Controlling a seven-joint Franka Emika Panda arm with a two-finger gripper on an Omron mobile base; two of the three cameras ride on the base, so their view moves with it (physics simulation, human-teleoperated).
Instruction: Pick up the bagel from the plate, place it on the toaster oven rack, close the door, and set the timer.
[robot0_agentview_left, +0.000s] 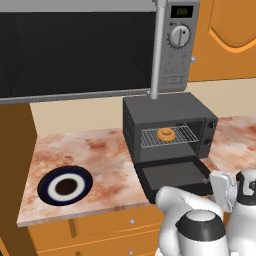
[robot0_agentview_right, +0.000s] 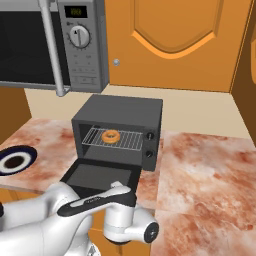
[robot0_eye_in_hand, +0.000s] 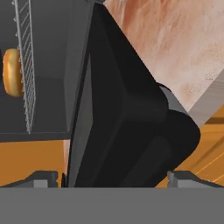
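The toaster oven (robot0_agentview_left: 170, 125) stands on the bench (robot0_agentview_left: 100, 150), toward the rear, directly below the microwave (robot0_agentview_left: 100, 50). The rack (robot0_agentview_left: 169, 136) sits inside the oven cavity, and the bagel (robot0_agentview_left: 165, 134) lies on the rack. The door (robot0_agentview_left: 175, 176) hangs open, folded down in front of the oven toward the bench's front edge. The plate (robot0_agentview_left: 65, 185) lies on the bench to the left of the door, near the front edge, well apart from the oven.

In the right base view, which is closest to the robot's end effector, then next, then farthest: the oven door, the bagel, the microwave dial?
1. The door, folded down right beside the end effector.
2. The bagel, on the rack behind the door.
3. The microwave dial, high up, far back on the left.
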